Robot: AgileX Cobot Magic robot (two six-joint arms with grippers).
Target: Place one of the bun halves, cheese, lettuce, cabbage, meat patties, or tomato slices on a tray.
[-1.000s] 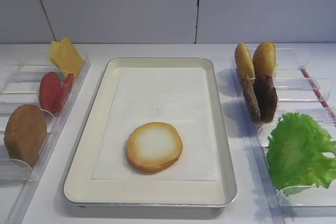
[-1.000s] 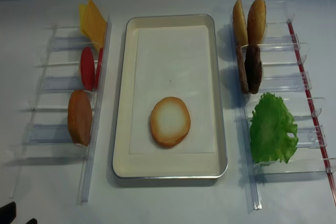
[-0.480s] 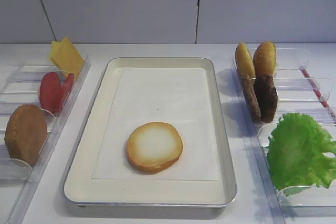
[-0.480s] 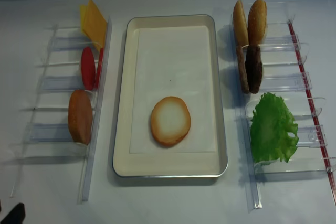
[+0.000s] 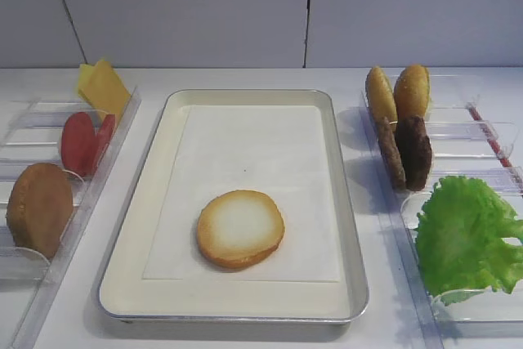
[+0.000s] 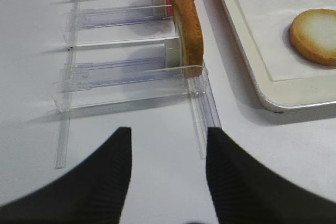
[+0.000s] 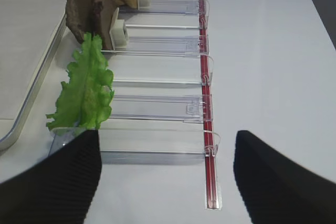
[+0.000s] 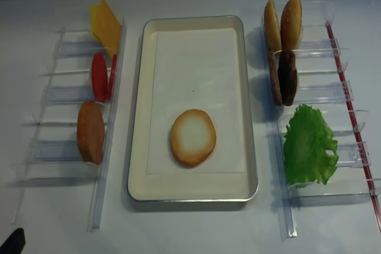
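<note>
Both grippers' jaws, left (image 6: 167,169) and right (image 7: 167,174), gape, holding nothing.

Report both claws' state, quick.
Left claw: open, holding nothing, above the bare table.
Right claw: open wide, holding nothing, near the lettuce holder.

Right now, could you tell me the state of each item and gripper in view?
bun half: flat on tray
lettuce: in right holder
meat patties: upright
tomato slices: upright
cheese: leaning
left gripper: open, empty
right gripper: open, empty
</note>
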